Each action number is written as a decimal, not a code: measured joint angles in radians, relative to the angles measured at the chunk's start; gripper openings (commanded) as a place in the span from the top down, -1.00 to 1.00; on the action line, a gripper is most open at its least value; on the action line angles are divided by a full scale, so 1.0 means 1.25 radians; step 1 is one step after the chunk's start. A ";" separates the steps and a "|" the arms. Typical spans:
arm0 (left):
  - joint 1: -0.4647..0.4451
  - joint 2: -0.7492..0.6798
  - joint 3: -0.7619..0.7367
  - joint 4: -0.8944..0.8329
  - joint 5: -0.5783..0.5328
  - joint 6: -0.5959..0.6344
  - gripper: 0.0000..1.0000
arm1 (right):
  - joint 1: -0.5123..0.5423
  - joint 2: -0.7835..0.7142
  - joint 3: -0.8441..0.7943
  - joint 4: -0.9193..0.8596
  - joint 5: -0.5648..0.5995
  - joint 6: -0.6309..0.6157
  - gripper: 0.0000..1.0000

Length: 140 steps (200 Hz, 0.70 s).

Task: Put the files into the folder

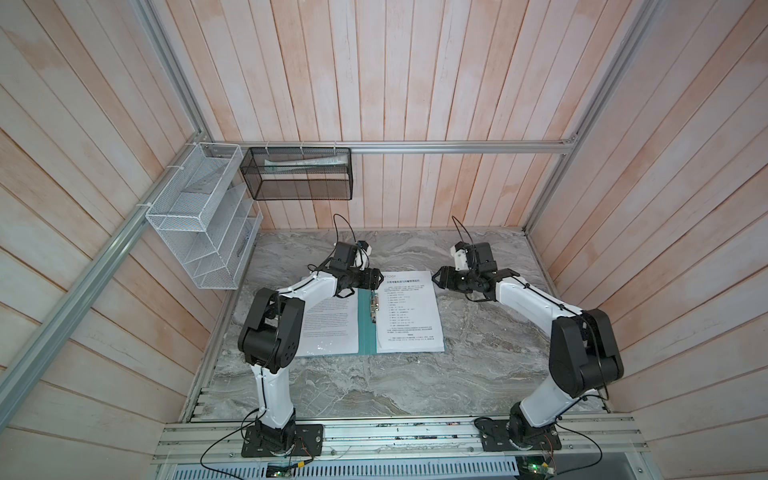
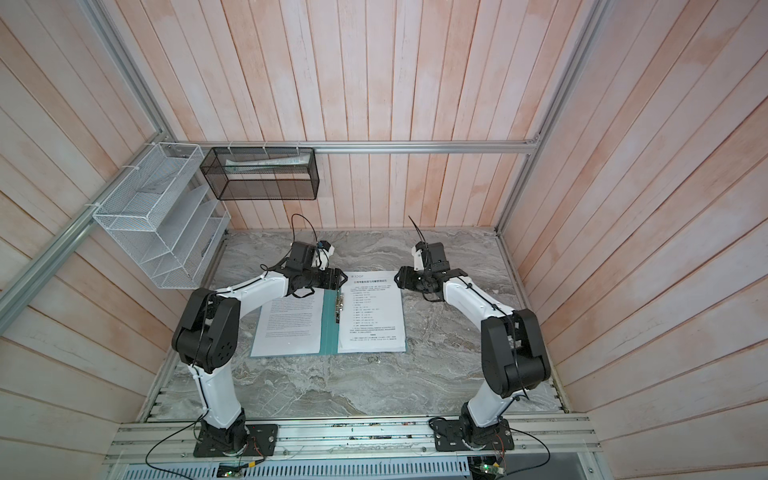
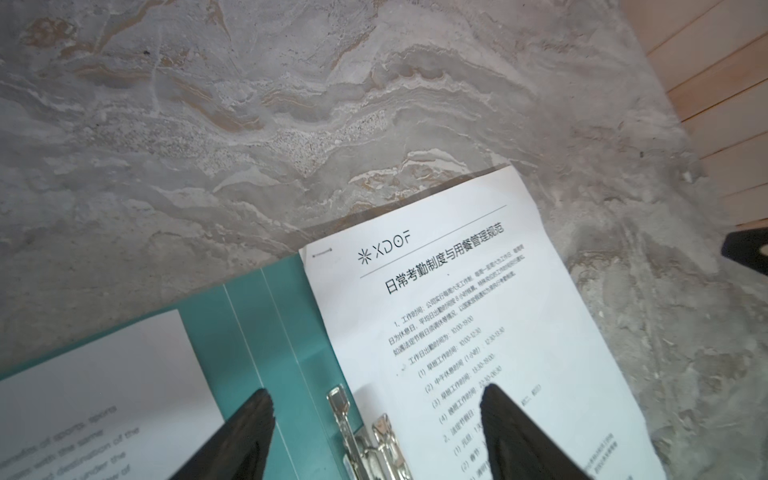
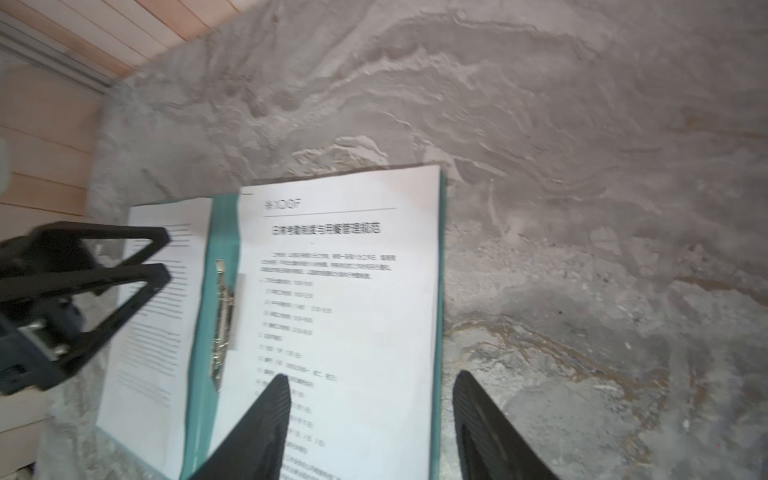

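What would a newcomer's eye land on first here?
The open teal folder lying mid-table on the marble tabletop, with a printed sheet on its left half, the logo sheet on its right half and a silver clip at the spine. Both arms meet at its far edge: the left gripper open above the clip, the right gripper open by the logo sheet's far right corner.

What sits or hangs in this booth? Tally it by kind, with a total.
Folder: 1
Printed pages showing: 2 (left page, right page)
Mesh holders: 2 (white rack, black basket)
Paper roll: 1
Total: 6
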 measured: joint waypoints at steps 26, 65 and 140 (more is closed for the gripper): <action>0.007 -0.008 -0.057 0.065 0.047 -0.033 -0.60 | 0.015 -0.025 -0.038 0.028 -0.053 0.017 -0.17; 0.009 -0.008 -0.105 0.124 0.112 -0.070 -0.59 | 0.024 -0.025 -0.113 0.035 -0.114 0.050 -0.16; 0.029 0.072 -0.101 0.175 0.155 -0.091 -0.56 | 0.025 -0.028 -0.127 0.047 -0.131 0.073 -0.15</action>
